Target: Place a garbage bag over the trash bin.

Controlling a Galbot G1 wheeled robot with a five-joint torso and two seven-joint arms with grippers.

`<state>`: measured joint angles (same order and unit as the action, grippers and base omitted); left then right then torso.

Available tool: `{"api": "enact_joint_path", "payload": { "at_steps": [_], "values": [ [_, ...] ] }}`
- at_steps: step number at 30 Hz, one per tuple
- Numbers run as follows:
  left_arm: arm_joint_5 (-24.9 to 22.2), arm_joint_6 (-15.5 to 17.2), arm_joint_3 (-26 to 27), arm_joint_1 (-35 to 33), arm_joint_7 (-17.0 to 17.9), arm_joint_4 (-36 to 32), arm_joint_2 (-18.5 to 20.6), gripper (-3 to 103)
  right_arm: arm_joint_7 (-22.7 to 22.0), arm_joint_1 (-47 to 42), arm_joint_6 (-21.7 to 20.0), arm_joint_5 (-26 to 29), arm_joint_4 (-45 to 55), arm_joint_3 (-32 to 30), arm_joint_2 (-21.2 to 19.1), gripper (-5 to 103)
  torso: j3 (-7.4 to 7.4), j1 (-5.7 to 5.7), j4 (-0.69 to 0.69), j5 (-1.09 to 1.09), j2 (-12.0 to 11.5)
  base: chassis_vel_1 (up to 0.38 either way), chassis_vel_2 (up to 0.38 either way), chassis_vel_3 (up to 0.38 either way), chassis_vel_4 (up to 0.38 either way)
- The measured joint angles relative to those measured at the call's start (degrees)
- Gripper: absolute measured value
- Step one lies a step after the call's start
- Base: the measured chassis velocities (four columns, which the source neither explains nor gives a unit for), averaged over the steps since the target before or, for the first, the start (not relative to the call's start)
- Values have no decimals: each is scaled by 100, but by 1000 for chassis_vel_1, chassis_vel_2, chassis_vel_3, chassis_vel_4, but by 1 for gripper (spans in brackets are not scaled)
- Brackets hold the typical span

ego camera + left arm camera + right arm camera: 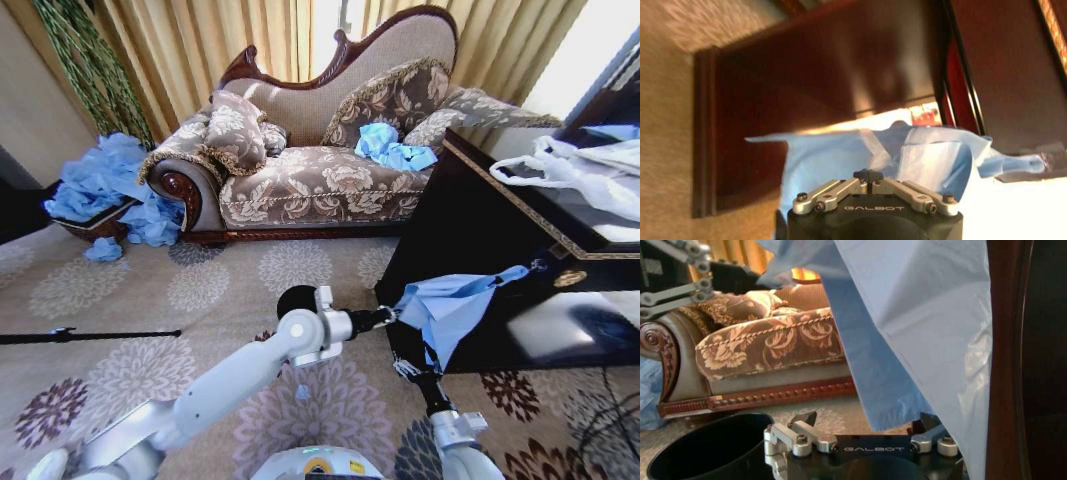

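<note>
the garbage bag [452, 308] hangs in the air right of the frame's centre in the head view, a light-blue sheet stretched against the front of a dark wooden cabinet [470, 235]. the left gripper [392, 316] sits at the bag's left edge, just below centre, its arm reaching in from the lower left; in the left wrist view its fingers [869, 176] are pinched together on the bag's plastic [907, 160]. the right gripper [408, 368] points upward under the bag in the lower middle of the frame; in the right wrist view its fingertips [803, 418] stand wide apart, with the bag [920, 325] draping down between them, and i cannot tell whether either tip touches it. the trash bin [713, 452] shows in the lower left of the right wrist view, black and open-mouthed, just beside that gripper on the patterned carpet [230, 290]. a sofa [320, 150] fills the upper centre of the head view.
</note>
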<state>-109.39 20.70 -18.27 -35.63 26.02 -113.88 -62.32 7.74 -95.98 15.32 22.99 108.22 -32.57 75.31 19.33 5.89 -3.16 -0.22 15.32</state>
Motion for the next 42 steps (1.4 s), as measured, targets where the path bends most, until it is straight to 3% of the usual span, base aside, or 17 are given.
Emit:
{"api": "enact_joint_path", "payload": {
  "at_steps": [13, 16, 29, 42],
  "values": [
    [3, 193, 905, -769, -132, -418, 802, 0, 28, 3, 0, -43, -18, 51, 15, 100, 0, 0, 0, -1, 0, 0, 0, 0, 0],
    [37, 362, 1180, -1021, -292, -595, 1197, 0, 34, 16, 0, -76, -19, 82, 32, 100, 0, 0, 1, 1, 0, 0, 0, 0, 0],
    [354, 625, 2399, -1809, -937, -869, 2071, 0, 89, -53, 25, -120, 76, 108, 77, 100, 0, 0, 0, 1, 0, 0, 0, 0, 0],
    [747, 562, 2792, -2080, -1347, -905, 2510, 0, 322, -207, 126, -112, 91, 69, 144, 100, 0, 0, 0, 2, 0, 0, 0, 0, 0]
  ]
}}
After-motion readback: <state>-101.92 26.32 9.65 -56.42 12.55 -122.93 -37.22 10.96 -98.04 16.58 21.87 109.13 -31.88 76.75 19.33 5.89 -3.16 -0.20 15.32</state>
